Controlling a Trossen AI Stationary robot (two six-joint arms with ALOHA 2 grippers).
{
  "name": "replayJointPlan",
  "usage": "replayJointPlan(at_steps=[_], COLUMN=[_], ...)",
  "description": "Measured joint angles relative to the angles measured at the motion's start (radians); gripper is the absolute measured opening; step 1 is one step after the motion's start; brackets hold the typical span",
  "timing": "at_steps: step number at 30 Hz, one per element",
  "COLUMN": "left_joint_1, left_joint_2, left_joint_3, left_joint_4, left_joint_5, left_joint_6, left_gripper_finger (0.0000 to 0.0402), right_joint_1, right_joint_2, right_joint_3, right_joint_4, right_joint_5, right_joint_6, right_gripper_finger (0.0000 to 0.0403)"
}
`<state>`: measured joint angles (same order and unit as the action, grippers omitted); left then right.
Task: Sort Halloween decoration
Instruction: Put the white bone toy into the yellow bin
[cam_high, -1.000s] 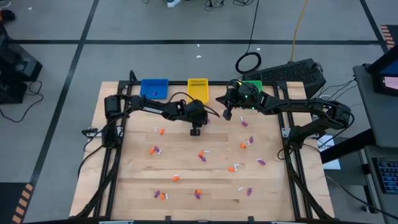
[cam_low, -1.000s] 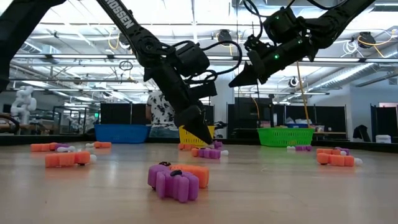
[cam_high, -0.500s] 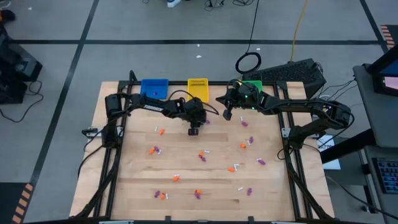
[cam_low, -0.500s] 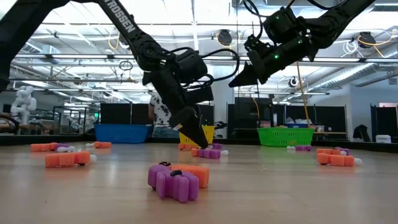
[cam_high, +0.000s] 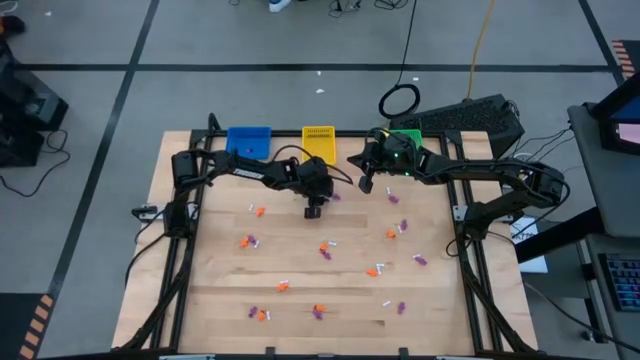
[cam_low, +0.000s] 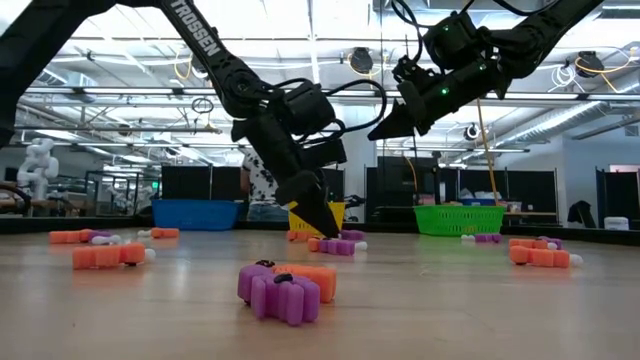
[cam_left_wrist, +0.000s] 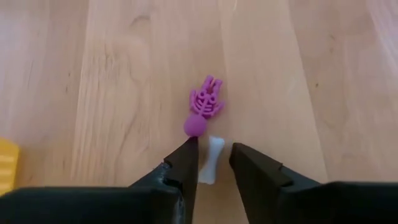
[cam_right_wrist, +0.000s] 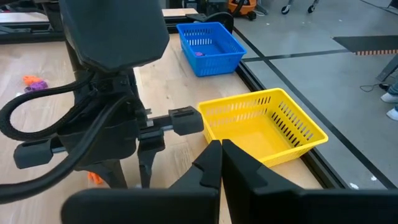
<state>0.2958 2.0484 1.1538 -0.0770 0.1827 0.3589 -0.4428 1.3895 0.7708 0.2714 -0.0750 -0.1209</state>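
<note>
Small orange, purple and white Halloween decoration pieces lie scattered on the wooden table. My left gripper is open and slants down to the table near the far middle. Its fingertips stand on either side of a small white piece that lies flat on the wood. A purple skeleton piece lies just beyond the tips. My right gripper is shut and hangs in the air at the far right, with nothing in it.
The blue basket, the yellow basket and the green basket stand along the far edge, the green one partly under my right arm. An orange and purple pair lies close to the low camera. Loose pieces dot the table's middle and near half.
My left gripper has sunk a little toward the table, so its tips now stand lower, next to the pieces.
</note>
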Motion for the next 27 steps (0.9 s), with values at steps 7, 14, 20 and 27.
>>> replayJointPlan(at_steps=[7,14,20,27], left_joint_1=[-0.003,-0.002,0.023,0.128], left_joint_2=[-0.003,-0.056,-0.155,-0.251], left_joint_3=[-0.001,-0.004,-0.010,0.024], left_joint_4=[-0.019,-0.082,-0.148,-0.126], left_joint_5=[0.026,0.025,-0.006,-0.079], left_joint_6=[0.024,0.022,0.014,-0.090], left_gripper_finger=[0.0017,0.0005,0.0002,0.0001], right_joint_1=[0.000,0.000,0.000,0.002], right_joint_2=[0.000,0.000,0.000,0.000], right_joint_3=[0.000,0.000,0.000,0.000], right_joint_4=[0.000,0.000,-0.003,-0.002], right_joint_5=[0.000,0.000,0.000,-0.003], right_joint_6=[-0.002,-0.003,-0.002,0.004], right_gripper_finger=[0.0000,0.0000,0.0000,0.0000])
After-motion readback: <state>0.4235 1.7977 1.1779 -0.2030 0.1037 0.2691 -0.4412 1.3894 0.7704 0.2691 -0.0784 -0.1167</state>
